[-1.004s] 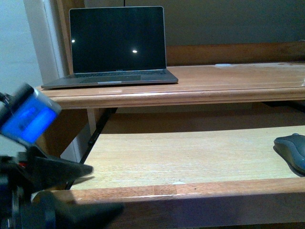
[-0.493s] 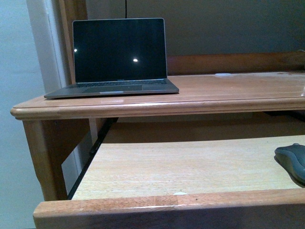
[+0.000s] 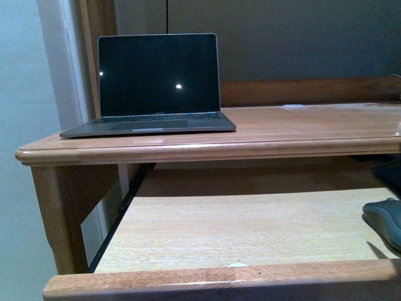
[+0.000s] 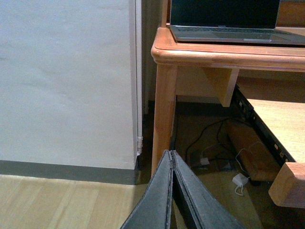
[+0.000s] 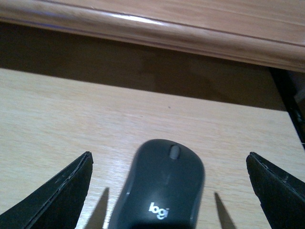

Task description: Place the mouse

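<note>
Straddling the small dark grey, dome-shaped matte plastic mouse (image 5: 162, 186), the right gripper (image 5: 169, 157) has its two black fingers (image 5: 57, 200) spread wide, one on each side. Bare wood and thin shadows separate both fingers from the mouse, so nothing is pinched. The mouse bears a white "logi" mark and a grey scroll wheel on its back.

The mouse lies flat on the pale, light-grained wooden pull-out shelf (image 3: 238, 219), at the shelf's right end. In the front view the mouse (image 3: 385, 222) is cut off by the picture's right edge. A darker, reddish-brown wooden rail (image 3: 219, 279) runs along the shelf's near edge.

The left gripper (image 4: 170, 157) is outside the desk, with its dark jaws pressed together on nothing. It hangs above a light wood-patterned floor (image 4: 57, 200) near the desk's reddish-brown wooden left front leg (image 4: 162, 109). Black and white cables (image 4: 214, 152) lie on the floor beneath the shelf.

Above and beyond the shelf is the reddish-brown wooden desk top (image 3: 301, 125) with a rounded front edge. At its left end stands an open grey metal laptop (image 3: 156, 81), its screen dark except for two small bright reflections. A pale flat wall (image 3: 25, 94) lies to the left of the desk.
</note>
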Robot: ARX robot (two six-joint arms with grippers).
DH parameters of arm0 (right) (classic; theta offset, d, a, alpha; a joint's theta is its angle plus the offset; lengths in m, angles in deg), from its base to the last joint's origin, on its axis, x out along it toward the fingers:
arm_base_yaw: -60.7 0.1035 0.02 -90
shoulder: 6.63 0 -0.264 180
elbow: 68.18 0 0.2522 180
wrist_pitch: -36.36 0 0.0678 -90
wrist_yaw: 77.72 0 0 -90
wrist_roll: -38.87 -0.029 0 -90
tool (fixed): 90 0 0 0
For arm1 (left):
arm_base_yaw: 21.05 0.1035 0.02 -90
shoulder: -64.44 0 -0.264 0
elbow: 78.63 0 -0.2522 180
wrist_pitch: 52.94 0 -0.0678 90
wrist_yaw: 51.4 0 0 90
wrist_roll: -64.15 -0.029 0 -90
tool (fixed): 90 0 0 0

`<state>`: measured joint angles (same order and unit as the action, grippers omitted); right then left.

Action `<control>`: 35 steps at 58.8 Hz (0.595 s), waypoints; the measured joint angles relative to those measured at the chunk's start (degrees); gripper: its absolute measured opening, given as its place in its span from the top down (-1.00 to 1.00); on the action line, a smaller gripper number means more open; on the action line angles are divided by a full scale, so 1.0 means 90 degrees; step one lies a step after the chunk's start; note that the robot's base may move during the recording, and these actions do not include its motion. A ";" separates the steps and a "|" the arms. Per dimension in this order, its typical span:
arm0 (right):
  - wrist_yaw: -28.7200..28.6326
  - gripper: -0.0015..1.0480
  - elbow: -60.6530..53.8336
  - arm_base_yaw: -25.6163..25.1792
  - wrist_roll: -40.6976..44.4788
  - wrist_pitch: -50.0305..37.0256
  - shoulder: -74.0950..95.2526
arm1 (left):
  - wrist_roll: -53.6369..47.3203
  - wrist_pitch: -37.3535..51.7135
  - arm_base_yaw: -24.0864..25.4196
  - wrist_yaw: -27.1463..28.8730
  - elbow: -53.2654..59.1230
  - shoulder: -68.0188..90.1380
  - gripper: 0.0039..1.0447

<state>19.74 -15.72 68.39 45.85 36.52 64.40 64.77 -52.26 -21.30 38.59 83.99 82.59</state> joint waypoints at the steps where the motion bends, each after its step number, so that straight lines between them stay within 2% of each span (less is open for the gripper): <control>1: 0.0041 -0.86 0.0036 0.0000 0.0032 0.0058 0.0027 | 0.0000 -0.0024 0.0000 0.0000 0.0015 -0.0039 0.96; 15: 0.0561 -0.86 0.0444 -0.0002 0.0333 0.0889 0.0289 | 0.0000 -0.0265 0.0000 0.0000 0.0119 -0.0396 0.96; 26: 0.0304 -0.86 0.0746 -0.0002 -0.0046 0.2013 0.0580 | 0.0000 -0.0287 0.0000 -0.0005 0.0355 -0.0663 0.96; 35: 0.0226 -0.86 0.1081 -0.0005 -0.0367 0.2569 0.0801 | -0.0002 -0.0444 0.0000 -0.0002 0.0355 -0.0869 0.96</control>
<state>21.78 -5.99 68.34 42.55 59.64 71.61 64.75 -56.26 -21.30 38.57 87.18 74.77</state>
